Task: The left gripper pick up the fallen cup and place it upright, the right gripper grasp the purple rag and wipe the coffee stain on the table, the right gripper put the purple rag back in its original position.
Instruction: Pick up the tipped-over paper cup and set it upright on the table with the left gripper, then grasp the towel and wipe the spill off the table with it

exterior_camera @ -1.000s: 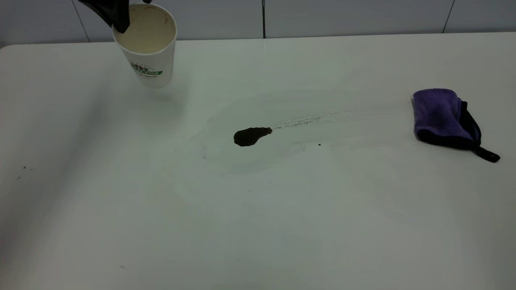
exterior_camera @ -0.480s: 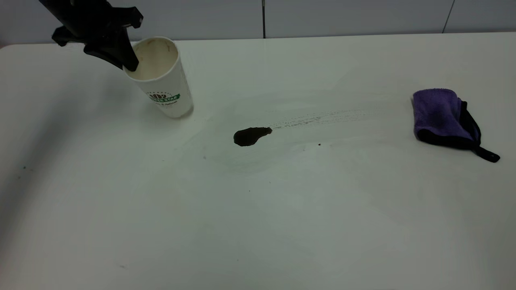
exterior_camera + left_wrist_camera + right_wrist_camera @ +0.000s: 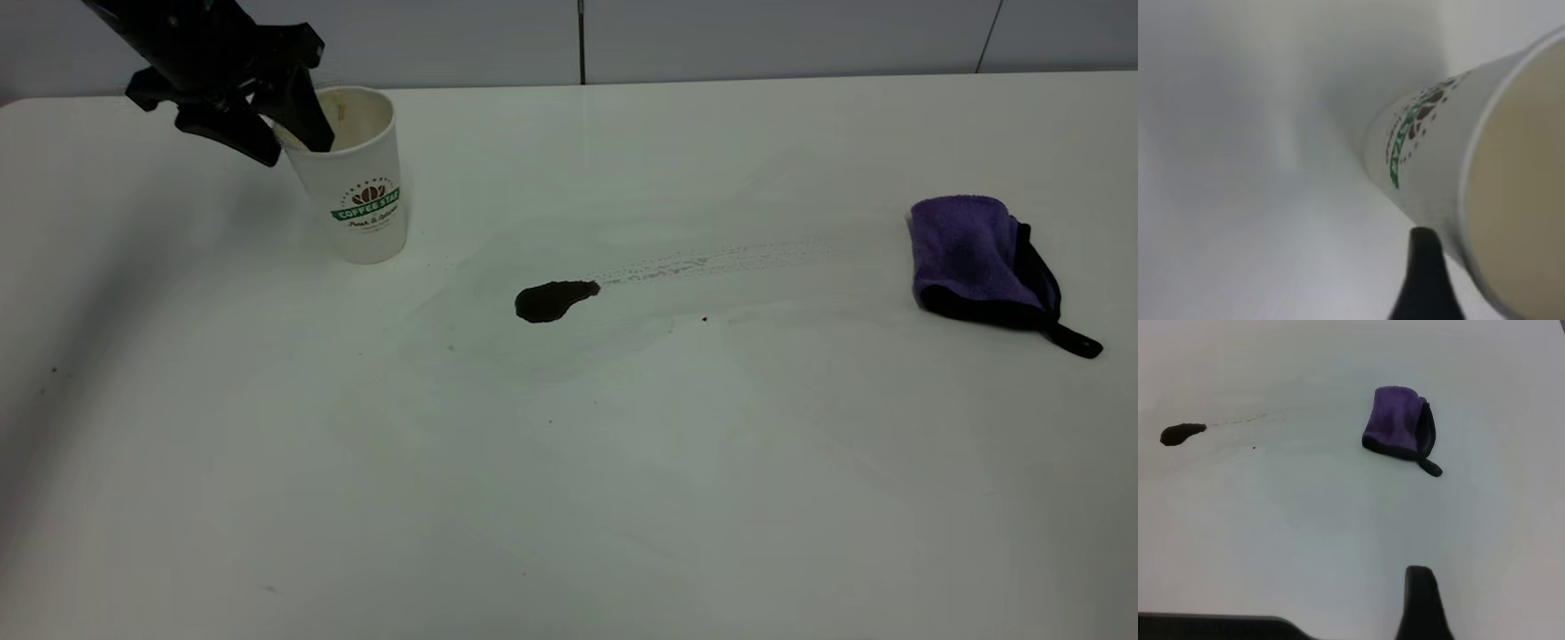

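Note:
The cup [image 3: 360, 182] stands upright on the white table [image 3: 569, 462] at the far left, its green banner facing the camera. My left gripper [image 3: 286, 133] straddles the cup's rim, open, with one finger inside the mouth and the other outside the wall. The left wrist view shows the cup [image 3: 1438, 153] close up beside one dark finger [image 3: 1425, 280]. The coffee stain [image 3: 553, 300] lies mid-table, right of the cup. The purple rag [image 3: 973, 253] rests folded at the far right. My right gripper [image 3: 1421, 607] hovers well away from the rag [image 3: 1398, 423], only partly in view.
A faint streak of droplets [image 3: 702, 262] runs from the stain toward the rag. Tiny dark specks [image 3: 704, 317] dot the tabletop. A grey wall [image 3: 711, 36] borders the table's far edge.
The cup came down from the air, touched the table tilted, and now stands upright. The left gripper's fingers have spread apart at the rim. Stain and rag have not moved.

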You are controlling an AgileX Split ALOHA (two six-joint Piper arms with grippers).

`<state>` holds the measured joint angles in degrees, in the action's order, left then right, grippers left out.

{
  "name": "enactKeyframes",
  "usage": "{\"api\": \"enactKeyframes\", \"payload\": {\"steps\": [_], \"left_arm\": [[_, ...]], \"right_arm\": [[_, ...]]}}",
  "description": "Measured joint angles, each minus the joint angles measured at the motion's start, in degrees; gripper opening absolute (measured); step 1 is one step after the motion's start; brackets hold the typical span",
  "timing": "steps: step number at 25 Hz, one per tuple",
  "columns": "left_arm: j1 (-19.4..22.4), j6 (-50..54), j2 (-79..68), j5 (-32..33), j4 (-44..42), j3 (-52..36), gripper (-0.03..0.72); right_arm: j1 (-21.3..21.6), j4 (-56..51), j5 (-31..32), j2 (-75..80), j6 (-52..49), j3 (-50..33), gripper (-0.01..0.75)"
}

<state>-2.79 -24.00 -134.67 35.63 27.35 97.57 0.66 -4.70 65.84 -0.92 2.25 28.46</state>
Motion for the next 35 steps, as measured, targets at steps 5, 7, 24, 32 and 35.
{"api": "enactKeyframes", "payload": {"steps": [5,7,24,32,35], "left_arm": [[0.0,-0.23,7.43,3.59,-3.97,0.0,0.716],[0.0,-0.23,10.94,6.29,-5.57,0.0,0.712],[0.0,13.82,36.85,31.48,-25.05,-0.24,0.643],[0.0,19.59,46.2,31.48,-25.41,-7.4,0.62],[0.0,21.61,52.2,31.48,-26.08,-13.39,0.603]], "right_arm": [[0.0,0.0,0.0,0.0,0.0,0.0,0.565],[0.0,0.0,0.0,0.0,0.0,0.0,0.565],[0.0,0.0,0.0,0.0,0.0,0.0,0.565],[0.0,-0.05,0.0,0.0,0.0,0.0,0.565],[0.0,-0.05,0.0,0.0,0.0,0.0,0.565]]}}
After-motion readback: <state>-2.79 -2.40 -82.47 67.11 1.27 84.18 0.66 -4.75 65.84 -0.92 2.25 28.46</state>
